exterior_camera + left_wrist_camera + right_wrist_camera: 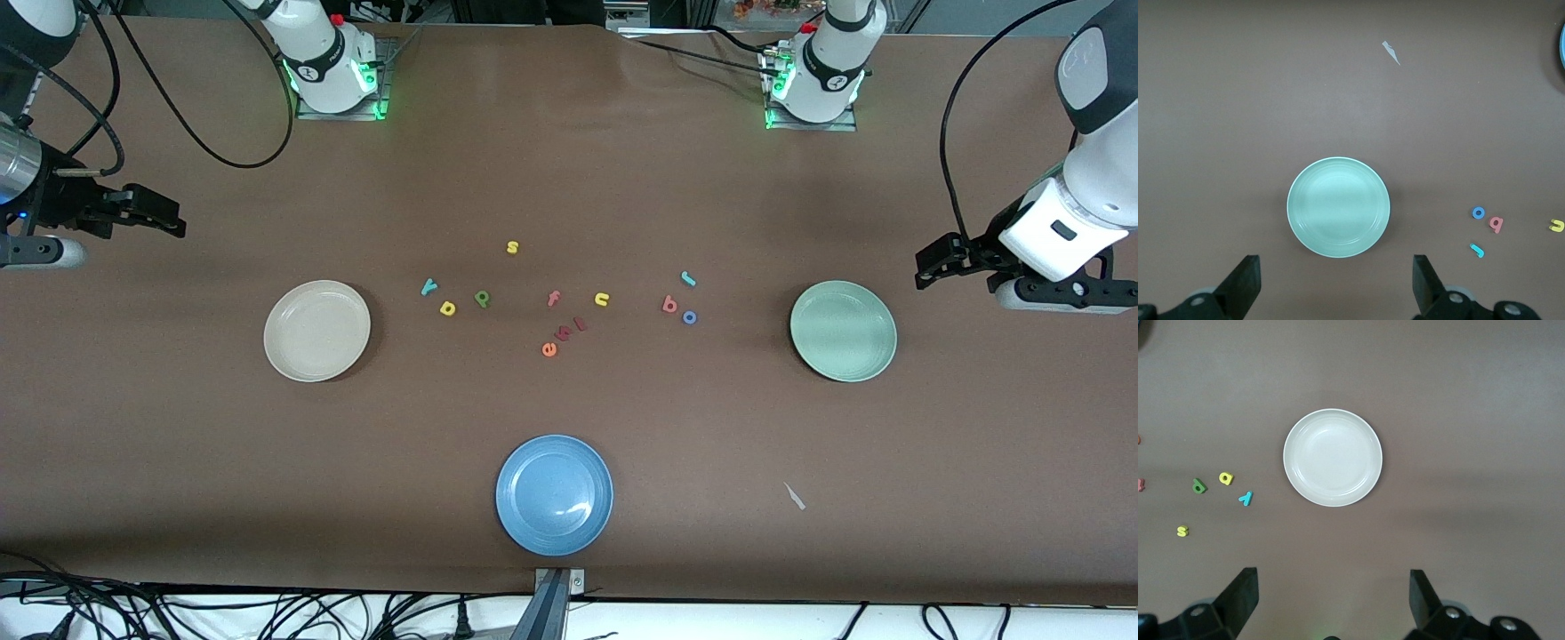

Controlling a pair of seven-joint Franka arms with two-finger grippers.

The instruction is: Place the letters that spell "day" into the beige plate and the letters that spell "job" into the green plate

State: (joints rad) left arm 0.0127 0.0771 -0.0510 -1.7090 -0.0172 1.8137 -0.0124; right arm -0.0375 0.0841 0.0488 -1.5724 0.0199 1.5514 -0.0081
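The beige plate (316, 331) (1333, 457) lies empty toward the right arm's end. Beside it lie the teal "y" (428, 286) (1245, 498), the yellow "d" (447, 308) (1226, 478) and the green "p"-like letter (482, 299) (1199, 485). The green plate (843, 331) (1338, 207) lies empty toward the left arm's end. Close to it are the teal "j" (688, 278) (1477, 251), the salmon "b" (669, 305) (1497, 225) and the blue "o" (689, 316) (1478, 213). My left gripper (926, 267) (1336, 267) hangs open over bare table beside the green plate. My right gripper (171, 216) (1331, 577) hangs open beside the beige plate.
A blue plate (554, 494) sits near the table's front edge. Mid-table lie a yellow "s" (512, 247), a pink "f" (553, 299), a yellow "u" (602, 299) and an orange "e" (549, 349) with two small pink letters. A white scrap (794, 496) lies nearer the camera than the green plate.
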